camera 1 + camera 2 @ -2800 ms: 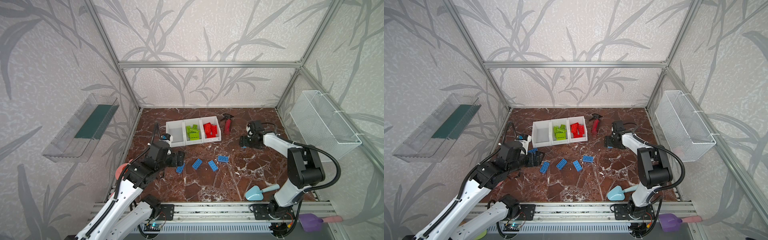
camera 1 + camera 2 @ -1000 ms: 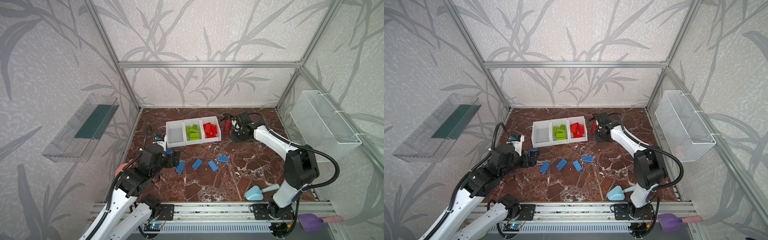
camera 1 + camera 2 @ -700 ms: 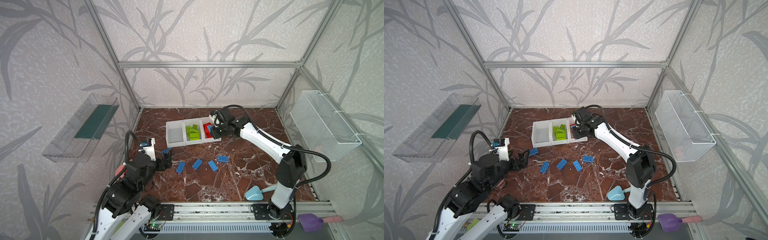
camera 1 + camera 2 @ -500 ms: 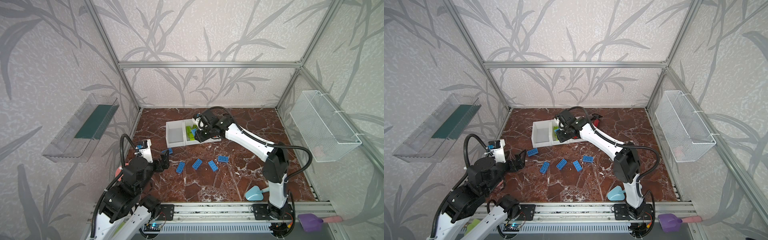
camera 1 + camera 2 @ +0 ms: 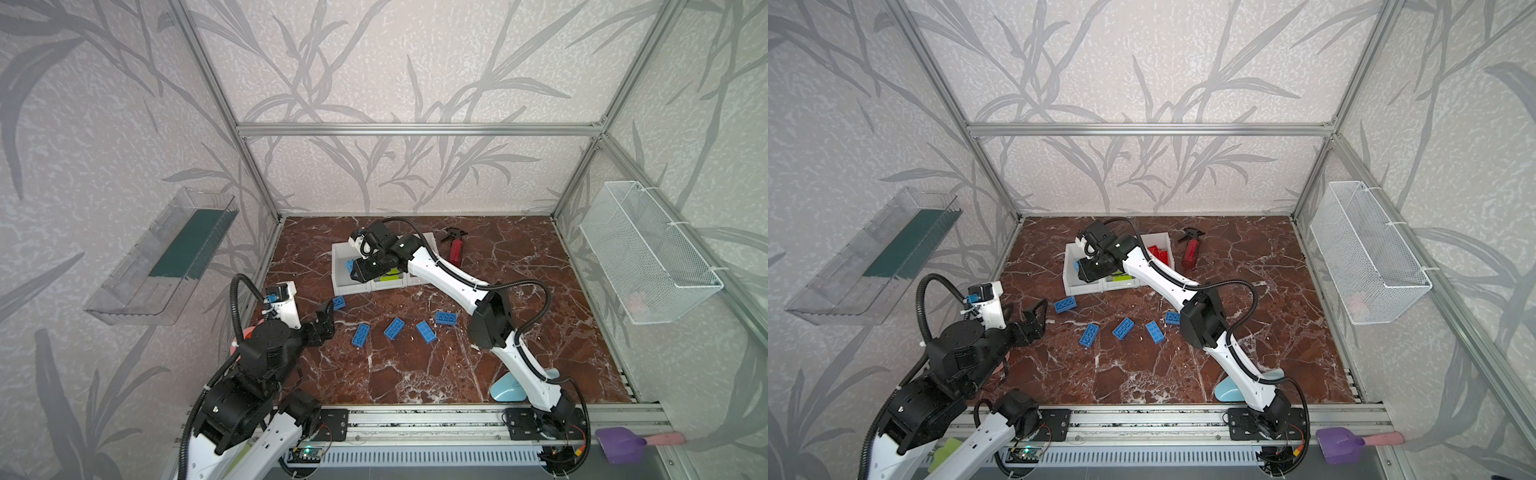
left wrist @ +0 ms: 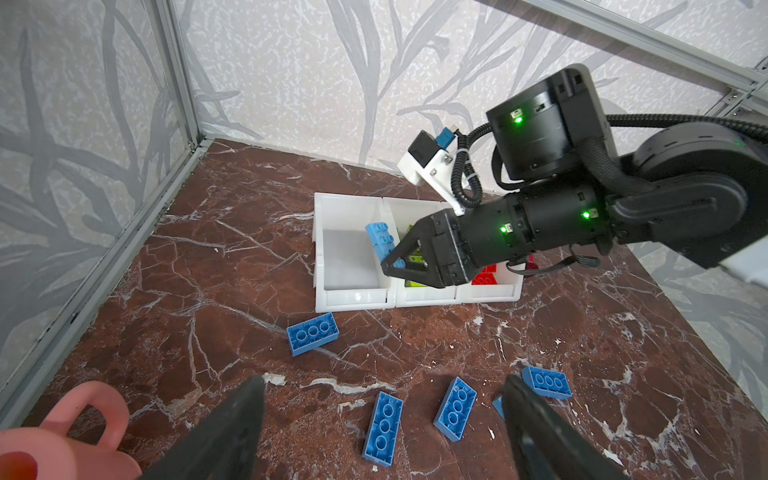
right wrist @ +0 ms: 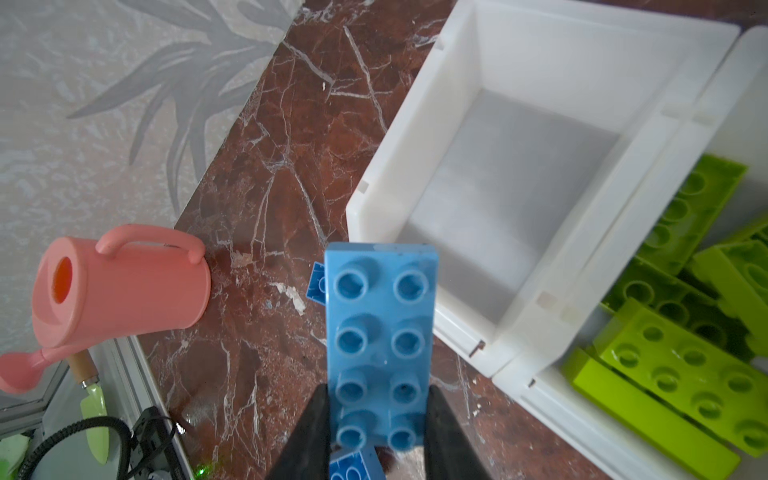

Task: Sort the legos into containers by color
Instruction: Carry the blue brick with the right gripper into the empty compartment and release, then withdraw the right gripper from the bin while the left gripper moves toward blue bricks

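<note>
**Blue brick clamped over the end bin**

The right gripper (image 7: 378,399) is clamped on a blue lego (image 7: 380,328), which sticks out past its fingertips. Just under and ahead of the brick is the end bin (image 7: 415,120) of the containers (image 6: 353,297). Its shared wall with the next bin runs close beside the brick. Under the gripper's body, that bin holds green legos (image 7: 673,374); red legos (image 5: 1158,254) fill the bin beyond. A red spray bottle (image 5: 456,249) lies behind the arm.

The left gripper (image 6: 383,380) hangs with jaws apart, gripping nothing. Five loose blue legos (image 6: 312,333) lie on the table (image 6: 208,270) ahead of its fingertips. A pink watering can (image 6: 83,424) sits just beside it.
</note>
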Controlling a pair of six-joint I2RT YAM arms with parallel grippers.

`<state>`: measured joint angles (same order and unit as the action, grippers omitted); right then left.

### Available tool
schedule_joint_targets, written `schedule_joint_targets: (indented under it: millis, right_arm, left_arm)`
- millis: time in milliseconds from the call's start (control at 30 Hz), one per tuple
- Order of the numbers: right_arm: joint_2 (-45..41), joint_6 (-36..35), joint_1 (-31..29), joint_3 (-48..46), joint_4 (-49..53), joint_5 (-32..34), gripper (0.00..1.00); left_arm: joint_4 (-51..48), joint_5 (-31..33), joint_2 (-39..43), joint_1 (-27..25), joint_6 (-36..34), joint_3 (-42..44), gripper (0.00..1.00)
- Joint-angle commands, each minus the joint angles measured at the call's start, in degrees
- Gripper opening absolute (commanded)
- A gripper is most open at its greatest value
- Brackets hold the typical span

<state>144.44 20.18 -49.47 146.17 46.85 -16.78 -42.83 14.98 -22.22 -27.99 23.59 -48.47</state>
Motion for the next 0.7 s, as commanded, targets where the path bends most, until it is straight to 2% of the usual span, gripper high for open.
schedule_joint_targets:
  millis: [0,233,467,667]
  right_arm:
    - [3.31,1.92,-0.36,5.58,2.48,-0.31,0.27]
    - [5.26,3.1,0.42,5.45,-0.5,0.73,0.39]
    - [3.67,2.52,0.83,5.01,-1.74,1.78,0.64]
    - [-2.68,0.77,1.56,-0.07,-1.93,2.32,0.67]
  left_arm:
    - [0.56,-0.02,-1.51,0.15,0.37,0.38,0.89]
    - [0.02,-0.67,-4.13,0.19,0.29,0.03,0.89]
    - [-0.34,-0.91,-6.09,0.27,0.22,-0.05,0.89]
    - [-0.94,-0.92,-8.94,0.15,0.09,-0.09,0.89]
